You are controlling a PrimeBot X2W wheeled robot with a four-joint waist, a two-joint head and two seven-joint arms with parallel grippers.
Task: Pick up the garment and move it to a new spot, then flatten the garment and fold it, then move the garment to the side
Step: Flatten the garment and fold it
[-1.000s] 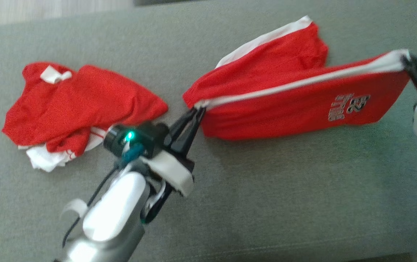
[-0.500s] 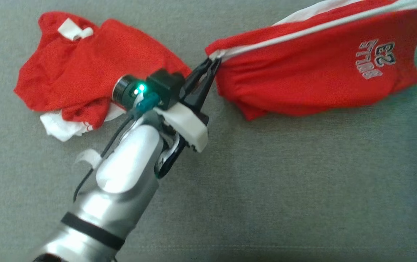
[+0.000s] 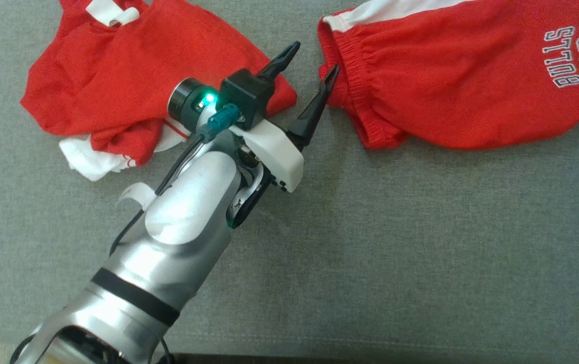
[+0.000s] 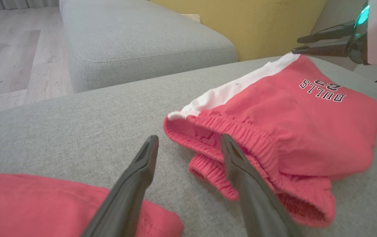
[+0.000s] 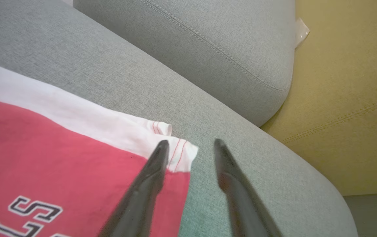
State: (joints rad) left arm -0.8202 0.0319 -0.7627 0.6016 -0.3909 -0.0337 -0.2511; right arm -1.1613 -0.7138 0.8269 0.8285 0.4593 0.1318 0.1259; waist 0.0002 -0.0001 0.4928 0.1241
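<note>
Grey sofa cushion (image 3: pixel 395 242) bears the red Bulls shorts (image 3: pixel 461 76), lying loose at upper right. Left gripper (image 3: pixel 315 56) gapes wide beside the waistband (image 3: pixel 352 60); right gripper (image 5: pixel 191 142) stands parted, empty, over the white-edged hem (image 5: pixel 182 153).

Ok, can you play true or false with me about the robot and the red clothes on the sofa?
1. The left gripper is pinching the shorts. False: its jaws stand open beside the shorts and hold nothing.
2. The shorts say BULLS 23. True.
3. The shorts hang in the air. False: they lie on the grey sofa cushion.
4. Another red garment lies crumpled on the left gripper's other side. True.
5. The right gripper is shut tight. False: its jaws stand apart at the shorts' edge.
</note>
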